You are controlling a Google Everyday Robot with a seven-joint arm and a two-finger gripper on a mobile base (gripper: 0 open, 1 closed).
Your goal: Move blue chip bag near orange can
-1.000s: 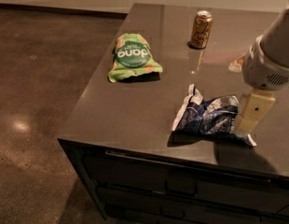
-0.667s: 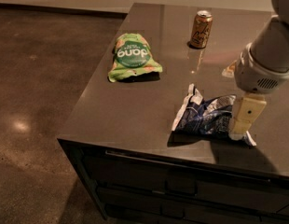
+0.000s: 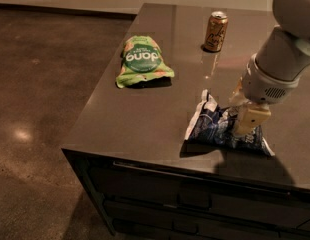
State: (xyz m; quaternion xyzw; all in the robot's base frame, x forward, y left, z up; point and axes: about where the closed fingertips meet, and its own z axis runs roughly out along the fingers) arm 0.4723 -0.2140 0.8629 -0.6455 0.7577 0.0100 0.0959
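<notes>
The blue chip bag [image 3: 215, 126] lies crumpled near the front edge of the dark table [image 3: 145, 119], right of centre. My gripper [image 3: 245, 124] hangs from the arm at the right and is down on the middle-right of the bag. The orange can [image 3: 215, 31] stands upright at the back of the table, well behind the bag.
A green "dang" bag [image 3: 142, 61] lies at the table's left side, behind and left of the blue bag. The table's front edge runs just below the blue bag, with drawers [image 3: 195, 199] beneath. Brown floor [image 3: 40, 109] lies to the left.
The arm has swung left and down, bringing my gripper from the bag's right end onto its middle-right. The bag, can and green bag have not moved.
</notes>
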